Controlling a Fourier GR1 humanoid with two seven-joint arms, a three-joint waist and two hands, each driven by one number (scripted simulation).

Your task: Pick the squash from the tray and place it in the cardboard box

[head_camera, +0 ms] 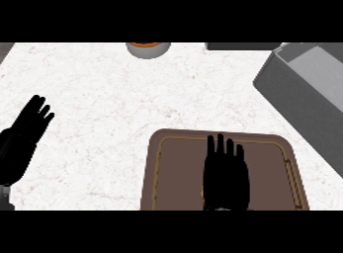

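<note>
While your right hand lies flat over the brown tray, its fingers run straight toward the tray's far rim and curl round nothing. You see the black hand cover the middle of the tray from its near edge almost to its far edge. A thin yellowish sliver shows at the hand's left edge, low on the tray; you cannot tell whether it is the squash, which otherwise shows nowhere and may lie hidden beneath the palm. Your left hand rests open at the left of the white marbled counter, fingers straight and pointing up and away, well apart from the tray and touching no object. To the right of the tray stands the grey box, set at a slant, its open top turned toward you and its far corner running off the right edge. At the counter's far edge sits a grey bowl with an orange inside, cut off by the view. Just right of it, also at the far edge, lies a dark flat slab, only partly seen.
</note>
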